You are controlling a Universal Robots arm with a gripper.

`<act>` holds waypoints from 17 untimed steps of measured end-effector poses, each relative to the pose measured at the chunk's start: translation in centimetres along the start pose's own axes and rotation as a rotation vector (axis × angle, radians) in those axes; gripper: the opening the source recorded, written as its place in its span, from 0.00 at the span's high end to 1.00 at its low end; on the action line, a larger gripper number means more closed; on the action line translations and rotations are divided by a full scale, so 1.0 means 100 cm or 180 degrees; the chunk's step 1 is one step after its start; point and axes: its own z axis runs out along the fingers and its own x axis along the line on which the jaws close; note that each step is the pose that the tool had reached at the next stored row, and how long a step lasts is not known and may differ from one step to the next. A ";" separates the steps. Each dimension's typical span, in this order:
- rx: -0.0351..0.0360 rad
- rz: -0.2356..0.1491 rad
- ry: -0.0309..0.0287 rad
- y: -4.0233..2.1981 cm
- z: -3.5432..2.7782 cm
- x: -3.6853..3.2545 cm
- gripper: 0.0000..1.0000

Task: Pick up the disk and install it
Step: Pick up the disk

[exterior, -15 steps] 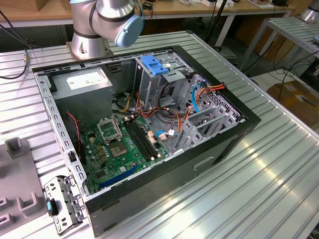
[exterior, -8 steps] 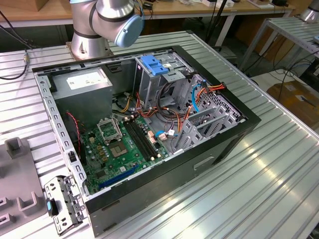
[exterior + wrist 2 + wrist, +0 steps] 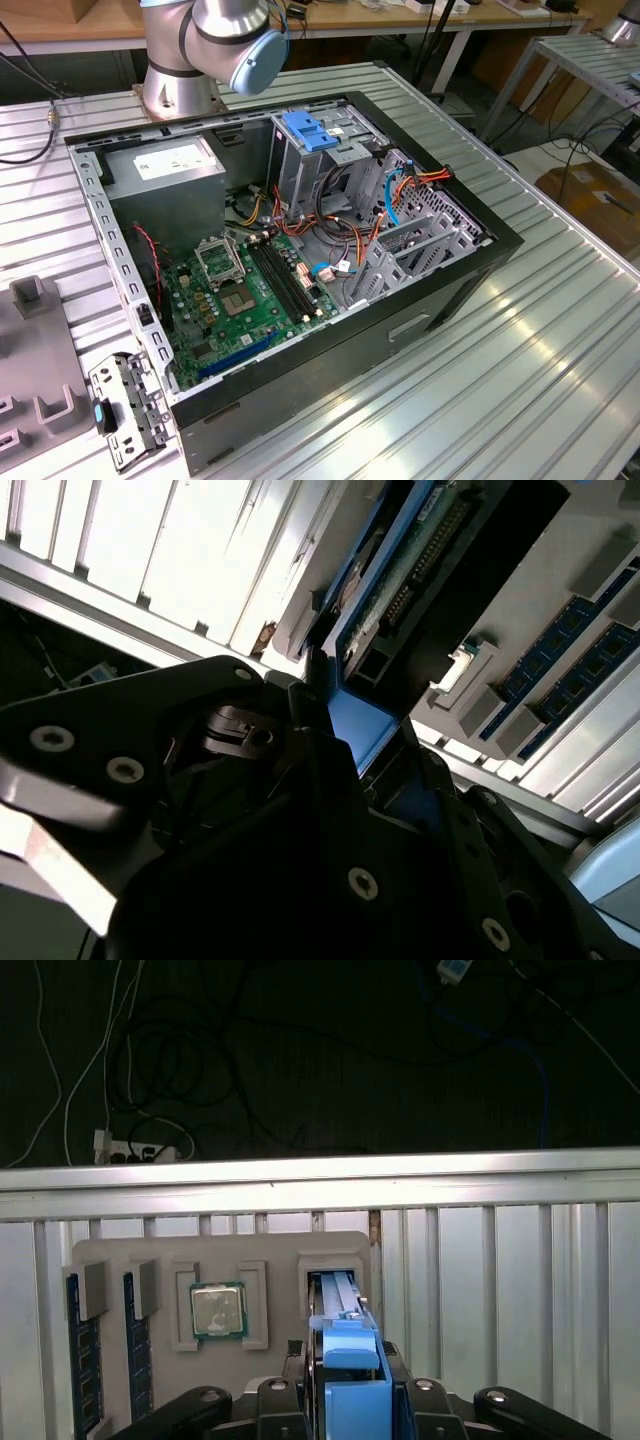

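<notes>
The disk (image 3: 338, 1292) stands on edge in a slot of the grey parts tray (image 3: 270, 1250). It is a grey drive with a bright blue carrier frame, and its green circuit board side (image 3: 400, 580) faces the second wrist view. My gripper (image 3: 348, 1360) sits over its near end, with a black finger pressed against each side of the blue frame (image 3: 360, 730). In the exterior view, the open computer case (image 3: 400, 330) lies on the ribbed table, with a tall metal drive cage (image 3: 320, 170) inside.
The tray also holds two memory sticks (image 3: 82, 1360) and a processor chip (image 3: 218, 1310). Just beyond the tray is the table's edge rail (image 3: 320, 1175), with dark floor and cables past it. The arm's base (image 3: 180, 80) stands behind the case. A loose metal bracket (image 3: 125, 410) lies near the case's front corner.
</notes>
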 end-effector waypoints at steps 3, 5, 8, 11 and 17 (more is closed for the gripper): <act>-0.0002 0.0030 0.0001 0.0000 0.0003 0.0000 0.59; -0.0005 0.0069 0.0001 -0.0001 0.0006 -0.0001 0.59; -0.0008 0.0096 0.0001 -0.0002 0.0021 -0.0001 0.59; -0.0009 0.0096 0.0002 -0.0001 0.0045 -0.0002 0.59; -0.0008 0.0096 0.0001 -0.0001 0.0052 -0.0002 0.61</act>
